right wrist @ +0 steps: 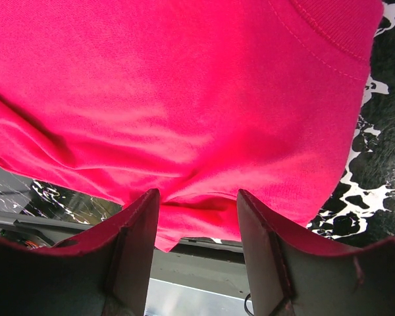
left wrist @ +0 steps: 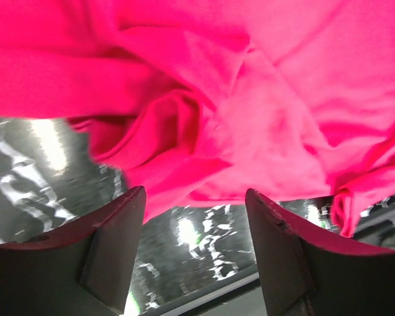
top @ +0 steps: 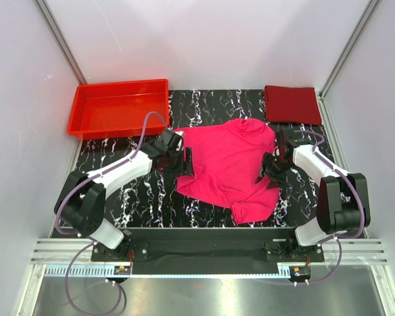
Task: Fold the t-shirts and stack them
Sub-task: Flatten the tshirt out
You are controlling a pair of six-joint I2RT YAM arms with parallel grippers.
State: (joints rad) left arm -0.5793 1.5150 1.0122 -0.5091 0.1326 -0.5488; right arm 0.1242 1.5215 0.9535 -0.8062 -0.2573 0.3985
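Note:
The magenta-pink t-shirt (top: 227,168) lies spread and rumpled on the black marbled table. It fills the left wrist view (left wrist: 250,99) and the right wrist view (right wrist: 184,99). The dark maroon t-shirt (top: 291,104) lies folded at the back right corner. My left gripper (top: 184,162) is at the pink shirt's left edge. It is open (left wrist: 194,204), and the bunched cloth edge lies just past its fingertips (left wrist: 122,237). My right gripper (top: 270,172) is at the shirt's right edge. It is open (right wrist: 197,204), with a fold of pink cloth between its fingertips (right wrist: 263,243).
A rigid red plastic tray (top: 85,108) stands at the back left. White walls with metal posts enclose the table. The black rail (top: 204,237) carrying the arm bases runs along the near edge.

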